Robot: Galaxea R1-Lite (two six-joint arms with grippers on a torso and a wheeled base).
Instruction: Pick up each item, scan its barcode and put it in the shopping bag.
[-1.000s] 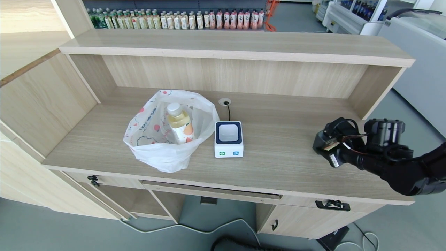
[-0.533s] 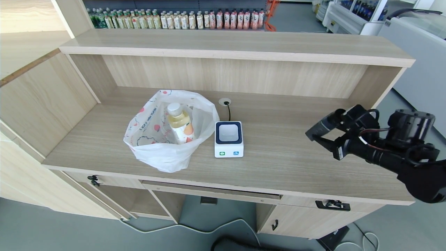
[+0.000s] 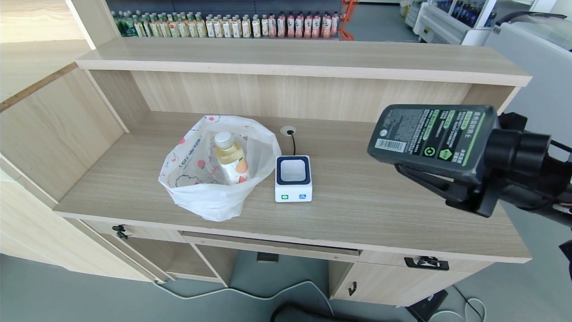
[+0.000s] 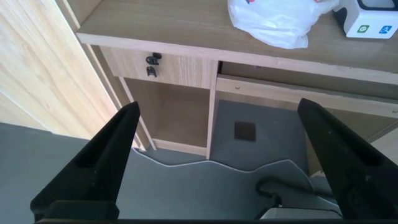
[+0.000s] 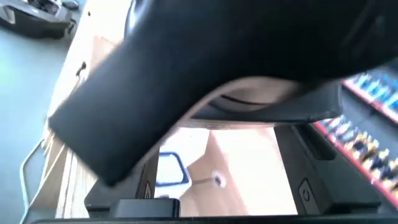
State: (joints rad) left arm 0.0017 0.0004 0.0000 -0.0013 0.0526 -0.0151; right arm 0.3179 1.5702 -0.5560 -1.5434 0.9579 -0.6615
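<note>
a dark pack (image 3: 431, 134) is pinched by the right claw (image 3: 418, 165) and held up in the air over the right end of the counter (image 3: 357, 210). the shopping bag (image 3: 214, 201) is seen on the counter with a bottle (image 3: 230, 158) inside, and the scanner (image 3: 293, 179) is set just beside it. the left claw (image 4: 214, 165) is spread wide, low before the counter.

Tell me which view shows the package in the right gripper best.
The head view: the package shows its whole label side, barcode included. The right wrist view catches it as a featureless dark slab, close up. The left wrist view faces the counter's front and the floor instead.
</note>
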